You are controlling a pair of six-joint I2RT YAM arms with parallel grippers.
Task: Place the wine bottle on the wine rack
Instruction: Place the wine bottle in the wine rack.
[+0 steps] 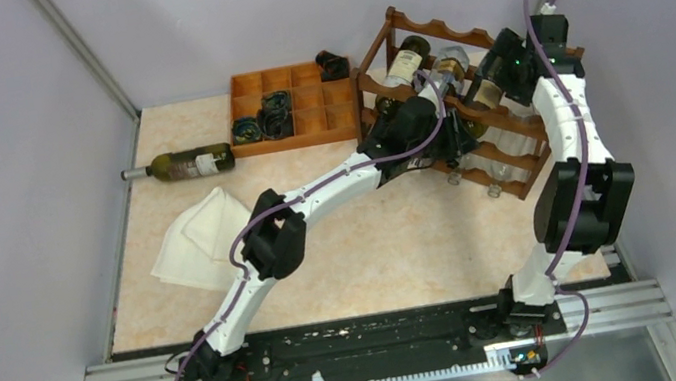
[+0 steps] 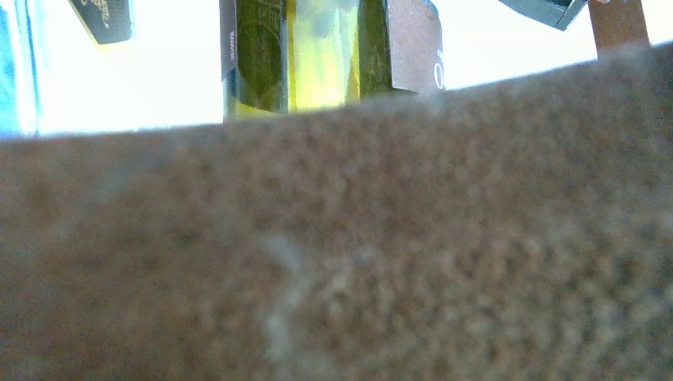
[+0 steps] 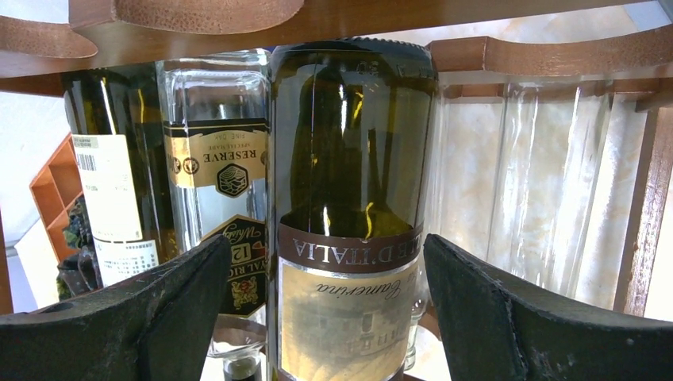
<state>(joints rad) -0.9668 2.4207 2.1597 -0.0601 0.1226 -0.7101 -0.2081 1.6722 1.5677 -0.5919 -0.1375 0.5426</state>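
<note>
Beige bench (image 1: 373, 246): wine bottle (image 3: 349, 159) lay across wine rack (image 1: 437, 31) among other bottles (image 3: 214, 175), base toward my released right end effector (image 3: 341, 317); left end effector (image 1: 452, 133) clenched.

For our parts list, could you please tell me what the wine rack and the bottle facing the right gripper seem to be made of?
The wine rack looks like reddish-brown wood, smooth and perhaps varnished: grain shows on its wavy rails. The bottle looks like dark green glass, glossy and see-through; its label seems paper.
</note>
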